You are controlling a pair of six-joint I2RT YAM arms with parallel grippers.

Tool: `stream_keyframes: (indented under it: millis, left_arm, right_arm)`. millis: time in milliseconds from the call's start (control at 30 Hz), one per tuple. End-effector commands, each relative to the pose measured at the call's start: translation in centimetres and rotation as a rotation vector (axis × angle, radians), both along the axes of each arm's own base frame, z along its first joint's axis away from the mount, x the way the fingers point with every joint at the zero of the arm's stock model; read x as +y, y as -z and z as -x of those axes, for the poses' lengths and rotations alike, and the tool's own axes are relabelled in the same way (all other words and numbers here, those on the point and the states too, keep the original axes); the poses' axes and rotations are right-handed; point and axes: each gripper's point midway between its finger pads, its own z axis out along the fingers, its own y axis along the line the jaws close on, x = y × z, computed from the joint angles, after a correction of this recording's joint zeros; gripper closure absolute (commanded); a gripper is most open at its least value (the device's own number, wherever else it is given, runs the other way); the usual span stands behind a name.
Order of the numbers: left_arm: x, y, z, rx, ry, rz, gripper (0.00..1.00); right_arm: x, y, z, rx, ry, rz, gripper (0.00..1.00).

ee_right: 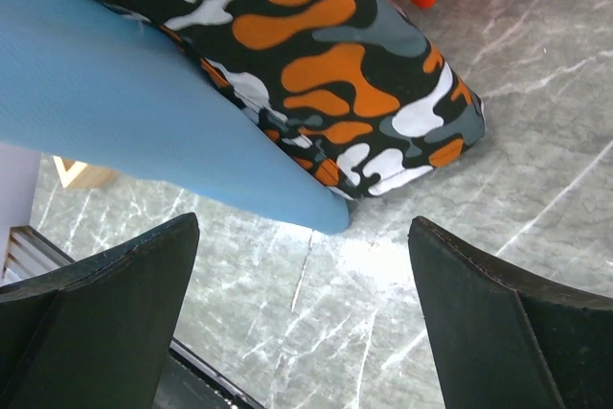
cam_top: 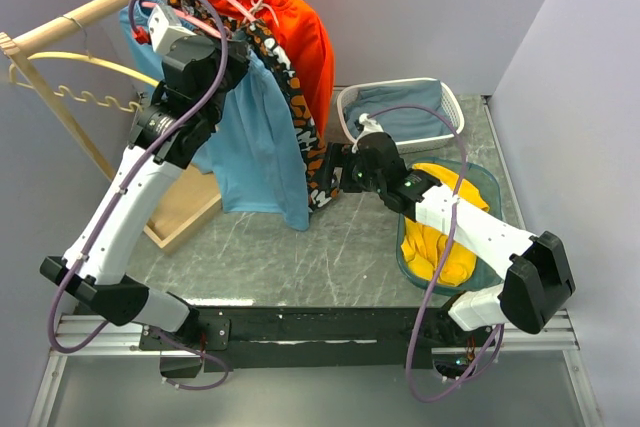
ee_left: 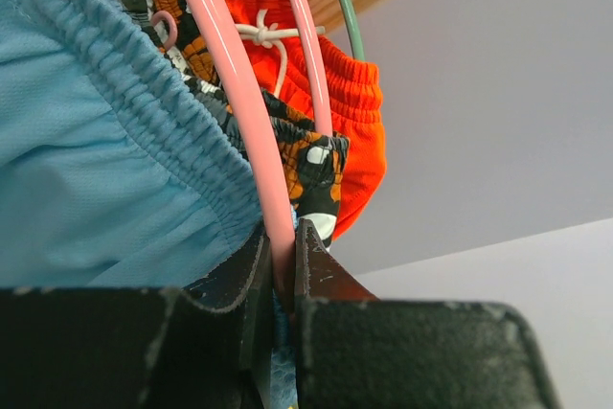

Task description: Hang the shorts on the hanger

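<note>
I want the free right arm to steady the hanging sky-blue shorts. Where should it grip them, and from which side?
Probably the lower hem corner of the shorts, coming from the right arm's side: it hangs as a thin, loose edge, and the open right end effector faces it. Mind the camouflage shorts beside it.

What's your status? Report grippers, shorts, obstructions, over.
Left gripper shut on the hanger; right gripper open, empty. Shorts hanging, waistband against the hanger. Camouflage shorts pressed close behind.

Robot lab: plain walls point(cam_top: 430, 7) enclose marble tabletop point(cam_top: 330, 247)
</note>
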Motion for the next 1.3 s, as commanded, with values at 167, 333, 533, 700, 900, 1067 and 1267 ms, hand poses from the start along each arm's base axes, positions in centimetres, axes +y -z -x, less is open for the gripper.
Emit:
stream_keyframes:
  millis: [167,333,533,700,900,1067,1267]
  left_arm:
    - [0.9,-4.8,-0.1,-0.178,-0.034,0.07,0.99]
    - [1.9,-4.2,-0.2,-0.19,-0.09,0.061,0.99]
    - [2.5,-4.9,-0.3,-0.212,-0.121,0.019,0.99]
    - [2.6,-5.2,-0.2,-0.227,-0.125,0.016,0.99]
    - [2.0,-6.2,-0.5,-0.239,-0.105,-0.011,0.99]
    - [2.1,-6.5,-0.6,-0.243,-0.109,-0.014,0.99]
    - [2.0,-6.4,-1.5,-0.226,-0.103,-0.012,0.99]
  right_arm:
    - [-0.4,-1.0,0.7,-0.022,-0.008,0.014,0.03]
    - [-0.3,-1.6,0.7,-0.019,-0.01,0.013,0.03]
    - [0.5,-1.8,0.9,0.0,-0.019,0.011,0.03]
    - [0.7,-1.4,0.8,0.008,0.002,0.034,0.03]
    - [1.2,-1.6,1.1,0.005,-0.001,0.047,0.04]
    - [1.2,-1.6,1.2,0.003,-0.003,0.056,0.04]
    - [1.1,-1.6,1.2,0.004,-0.001,0.064,0.04]
